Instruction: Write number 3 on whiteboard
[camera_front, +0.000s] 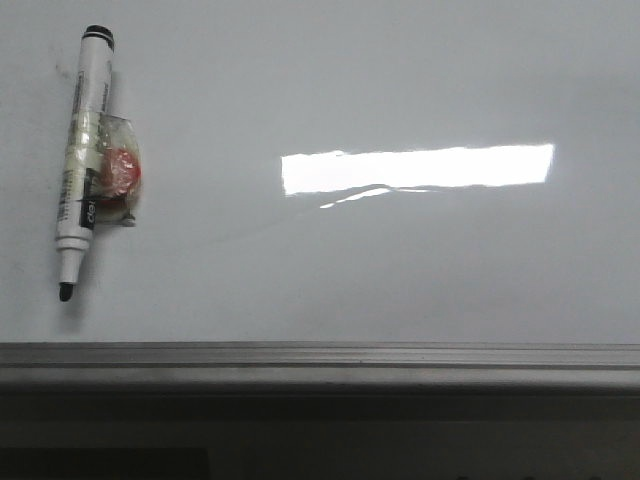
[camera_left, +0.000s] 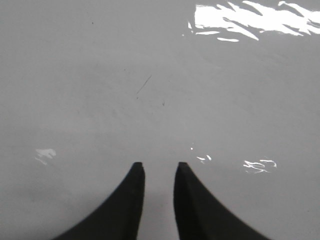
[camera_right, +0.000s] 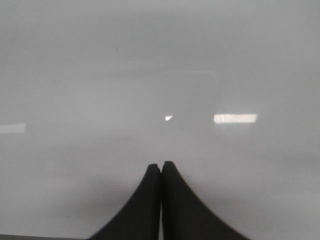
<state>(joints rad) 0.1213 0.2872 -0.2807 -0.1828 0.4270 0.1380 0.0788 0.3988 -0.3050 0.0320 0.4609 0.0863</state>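
Note:
The whiteboard (camera_front: 400, 260) fills the front view, glossy white-grey, with a bright rectangular light reflection (camera_front: 417, 167). No number 3 shows on it. A white marker with a black cap end and bare black tip (camera_front: 83, 158) lies on the board at the far left, tip toward the front, with a taped red lump (camera_front: 120, 172) on its side. Neither gripper shows in the front view. My left gripper (camera_left: 159, 166) is open and empty over bare board (camera_left: 150, 75). My right gripper (camera_right: 161, 164) is shut and empty over bare board (camera_right: 150, 75).
A grey metal frame strip (camera_front: 320, 362) edges the board along the front, with dark space below it. A short thin dark scratch mark (camera_left: 144, 84) lies on the board ahead of the left gripper.

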